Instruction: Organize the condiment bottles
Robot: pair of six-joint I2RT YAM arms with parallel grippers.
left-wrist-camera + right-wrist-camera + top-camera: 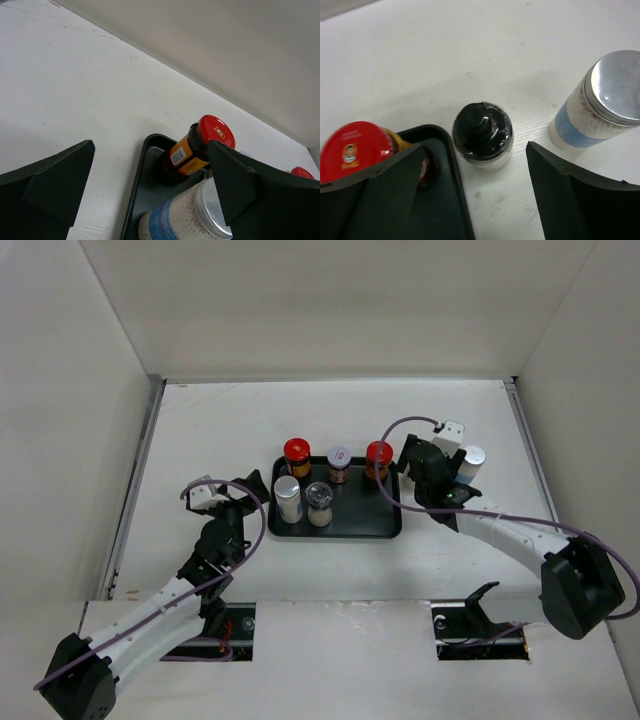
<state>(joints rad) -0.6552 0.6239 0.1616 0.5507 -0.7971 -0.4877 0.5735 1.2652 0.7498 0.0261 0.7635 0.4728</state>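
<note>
5 of the 7 condiment bottles are standing in the black tray in the middle of the bench. Back row, left to right: the left red-capped amber bottle, the brown pale-lidded bottle, and the right red-capped amber bottle in the tray's far right corner. Front row: the white bottle with the silver-lidded clear bottle just beside it.

The other 2 are upright on the bare bench, right of the tray. The black-capped bottle is just off the tray's edge, and the blue-labelled bottle is a bit further out.

The right jaws are spread wide with the black-capped bottle in the gap, and neither finger touches it as far as the wrist view shows. The left jaws are wide open too, holding nothing, near the tray's left end.
</note>
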